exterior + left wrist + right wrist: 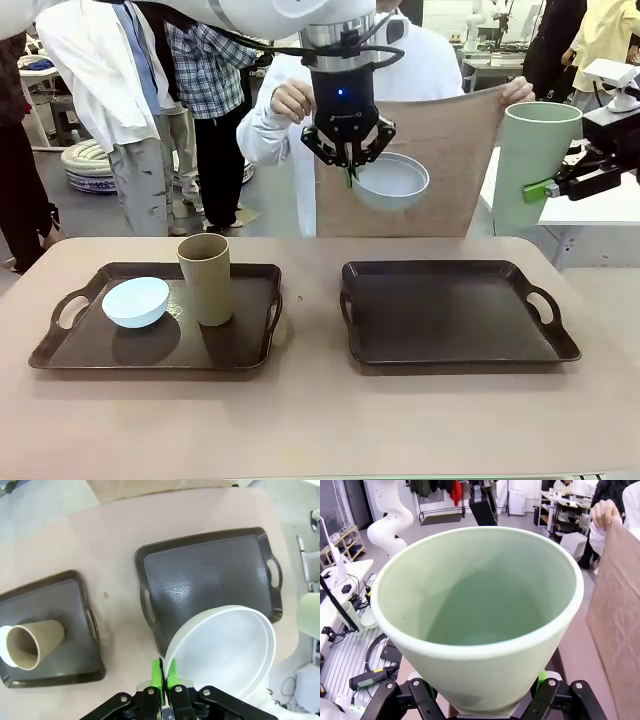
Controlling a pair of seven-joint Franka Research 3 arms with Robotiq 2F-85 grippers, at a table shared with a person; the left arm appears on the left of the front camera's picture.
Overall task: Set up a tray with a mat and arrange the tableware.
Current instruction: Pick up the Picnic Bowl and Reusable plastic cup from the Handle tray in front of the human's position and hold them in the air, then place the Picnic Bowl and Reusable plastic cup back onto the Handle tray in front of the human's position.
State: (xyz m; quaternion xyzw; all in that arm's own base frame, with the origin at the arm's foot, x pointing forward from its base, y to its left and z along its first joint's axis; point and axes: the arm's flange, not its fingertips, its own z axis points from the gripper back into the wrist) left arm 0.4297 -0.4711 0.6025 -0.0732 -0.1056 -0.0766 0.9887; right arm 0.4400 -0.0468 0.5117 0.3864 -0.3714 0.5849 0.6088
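Note:
My left gripper (350,172) hangs high over the table's far middle, shut on the rim of a white-grey bowl (391,181); the left wrist view has its green pads (164,674) pinching that bowl (225,655) above the bare right tray (210,580). At the far right my right gripper (545,187) is shut on the pale green tumbler (531,165), whose open mouth (480,610) faces the right wrist camera. A person behind the table holds a brown mat (450,170) upright with both hands. The left tray (70,345) carries a pale blue bowl (136,301) and a tan tumbler (206,279).
The dark right tray (455,345) lies on the beige table (320,420) with nothing on it. Other people stand behind at the left. A white side table (590,215) with equipment stands at the far right.

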